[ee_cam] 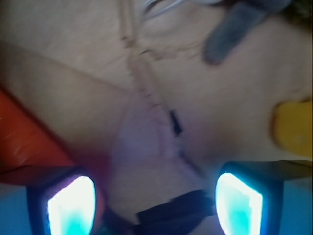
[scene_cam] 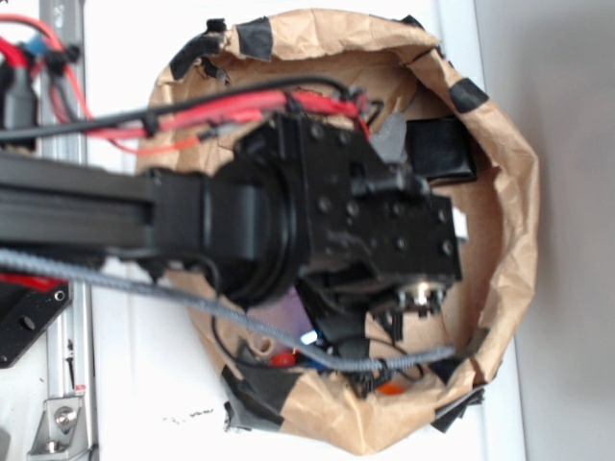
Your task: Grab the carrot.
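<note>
Hanging over the crumpled brown paper bag [scene_cam: 500, 182], the black robot arm [scene_cam: 317, 230] is pointing its pincer [ee_cam: 155, 196] down into the bag's hollow. In the wrist view, the two fingertips [ee_cam: 71, 203] are glowing pale cyan at the bottom corners, standing wide apart with only wrinkled paper and a dark strip between them and nothing gripped. The carrot [ee_cam: 27, 137] is lying at the left edge of that view, a smooth orange shape running down to the left fingertip; it is probably touching that pad's outer side, though blur is hiding the contact. It is sitting outside the gap, not between the pads. One carrot is showing, and one yellow duck [ee_cam: 293, 127] is peeking in at the right edge, above the right fingertip and apart from it. From the exterior view the arm is covering most of the bag's inside, which is resting on the white tabletop [scene_cam: 135, 384]. No readable writing is showing anywhere.
</note>
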`<action>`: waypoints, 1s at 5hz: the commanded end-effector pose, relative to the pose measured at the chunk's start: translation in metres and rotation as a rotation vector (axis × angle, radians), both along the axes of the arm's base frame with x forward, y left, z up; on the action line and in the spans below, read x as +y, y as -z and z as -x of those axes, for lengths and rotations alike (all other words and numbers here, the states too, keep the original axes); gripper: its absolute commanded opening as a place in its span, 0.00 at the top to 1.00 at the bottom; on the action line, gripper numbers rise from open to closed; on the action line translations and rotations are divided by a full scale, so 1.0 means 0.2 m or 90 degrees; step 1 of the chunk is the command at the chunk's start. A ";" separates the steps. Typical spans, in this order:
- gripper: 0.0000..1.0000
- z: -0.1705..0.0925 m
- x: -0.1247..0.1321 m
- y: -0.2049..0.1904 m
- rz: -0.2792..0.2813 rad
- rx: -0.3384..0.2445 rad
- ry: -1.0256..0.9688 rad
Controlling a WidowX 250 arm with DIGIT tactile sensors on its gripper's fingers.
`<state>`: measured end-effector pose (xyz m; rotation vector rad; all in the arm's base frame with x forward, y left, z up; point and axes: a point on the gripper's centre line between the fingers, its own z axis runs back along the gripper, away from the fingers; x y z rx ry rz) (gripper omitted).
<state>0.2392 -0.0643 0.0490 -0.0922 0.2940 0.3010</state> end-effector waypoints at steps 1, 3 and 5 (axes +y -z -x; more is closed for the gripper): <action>0.00 0.07 -0.07 -0.14 0.051 -0.017 -0.002; 0.00 0.05 -0.04 -0.31 0.084 -0.045 -0.021; 0.00 0.03 -0.09 -0.17 0.098 0.003 -0.027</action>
